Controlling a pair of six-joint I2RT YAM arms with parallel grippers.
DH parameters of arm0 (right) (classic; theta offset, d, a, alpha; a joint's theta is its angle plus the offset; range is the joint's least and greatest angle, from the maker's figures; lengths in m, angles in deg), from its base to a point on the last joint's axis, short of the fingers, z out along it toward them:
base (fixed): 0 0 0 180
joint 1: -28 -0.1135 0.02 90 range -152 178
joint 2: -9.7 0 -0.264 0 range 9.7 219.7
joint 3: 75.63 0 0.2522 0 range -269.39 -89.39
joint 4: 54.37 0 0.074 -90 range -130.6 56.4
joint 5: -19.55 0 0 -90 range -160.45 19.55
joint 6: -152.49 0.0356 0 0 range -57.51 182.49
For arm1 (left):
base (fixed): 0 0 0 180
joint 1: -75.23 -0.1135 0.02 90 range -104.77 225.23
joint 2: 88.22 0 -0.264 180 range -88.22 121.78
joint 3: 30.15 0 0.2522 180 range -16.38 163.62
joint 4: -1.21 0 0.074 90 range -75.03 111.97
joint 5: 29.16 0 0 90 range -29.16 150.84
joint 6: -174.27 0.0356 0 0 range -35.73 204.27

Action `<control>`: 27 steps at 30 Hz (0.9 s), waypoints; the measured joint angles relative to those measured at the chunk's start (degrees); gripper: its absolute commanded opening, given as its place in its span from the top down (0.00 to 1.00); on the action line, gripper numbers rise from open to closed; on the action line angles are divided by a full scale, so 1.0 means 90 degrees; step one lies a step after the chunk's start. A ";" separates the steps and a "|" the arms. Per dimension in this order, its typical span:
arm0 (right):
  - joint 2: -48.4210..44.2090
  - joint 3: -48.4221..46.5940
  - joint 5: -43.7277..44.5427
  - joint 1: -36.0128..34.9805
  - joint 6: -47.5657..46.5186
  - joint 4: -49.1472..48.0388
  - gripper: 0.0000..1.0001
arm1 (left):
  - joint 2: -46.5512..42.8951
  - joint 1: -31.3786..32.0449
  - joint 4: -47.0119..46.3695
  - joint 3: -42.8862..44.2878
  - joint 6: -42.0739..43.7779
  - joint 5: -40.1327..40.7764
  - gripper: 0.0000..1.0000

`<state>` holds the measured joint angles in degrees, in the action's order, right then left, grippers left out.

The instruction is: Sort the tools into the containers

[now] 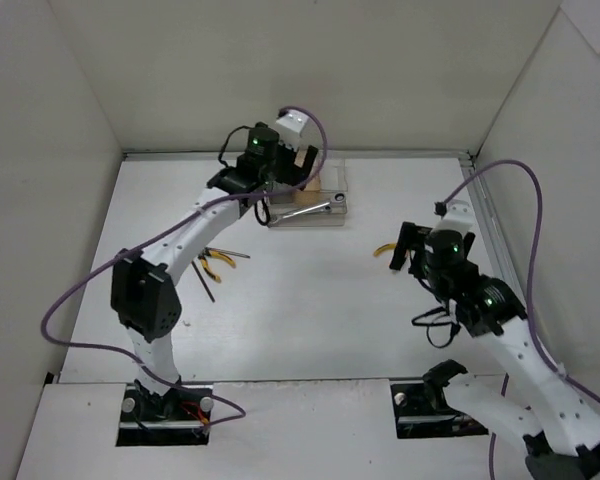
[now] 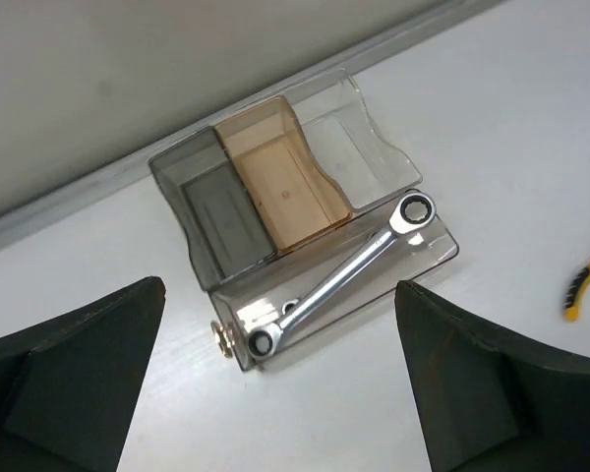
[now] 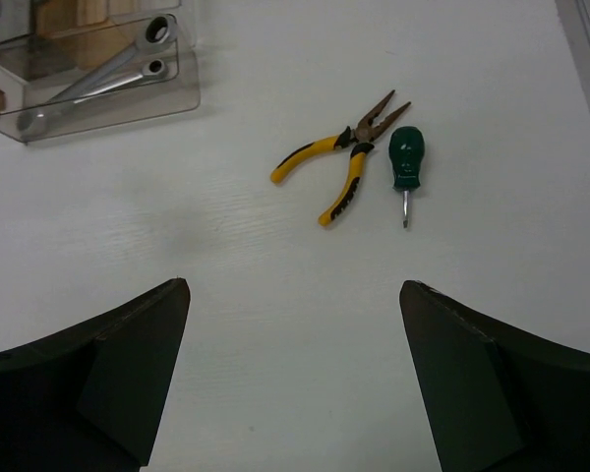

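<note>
The clear organizer box [image 1: 332, 180] stands on the white tabletop [image 1: 310, 310] in the upper centre of the top view. In the left wrist view its three upright compartments show bare floors: smoky grey on the left, tan in the middle, clear on the right. The silver wrench [image 2: 339, 280] lies slantwise in the long low front tray, one ring end at the tray's lower left and the other at its upper right.

The left claw [image 2: 280, 383] hangs over the box, released, with nothing between its fingers. The right claw [image 3: 295, 383] is also spread wide and empty. Above it in the right wrist view lie the yellow-handled pliers [image 3: 339, 162], and the green-handled screwdriver [image 3: 406, 157] is just beside them on the right.

At the centre left of the top view, another yellow tool [image 1: 216, 262] and a thin dark rod [image 1: 202, 281] lie on the tabletop.
</note>
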<state>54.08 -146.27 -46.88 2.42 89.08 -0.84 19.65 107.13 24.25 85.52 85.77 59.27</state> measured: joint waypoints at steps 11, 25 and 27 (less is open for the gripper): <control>0.2642 -0.0602 -0.0457 0.1115 0.0044 -0.0532 0.20 | -0.3393 -0.1231 0.1389 -0.3643 -0.1914 0.0517 0.00; 0.4670 -0.0505 -0.0988 0.2766 -0.0529 -0.1732 0.26 | -0.6006 -0.1758 0.2110 -0.5719 -0.1736 0.0435 0.00; 0.4942 -0.0505 -0.1056 0.2919 -0.0653 -0.1868 0.26 | -0.6217 -0.1766 0.2108 -0.5875 -0.1639 0.0452 0.00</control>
<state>98.56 -150.82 -56.39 28.69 83.20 -17.64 -36.30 91.24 43.22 32.65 71.01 63.34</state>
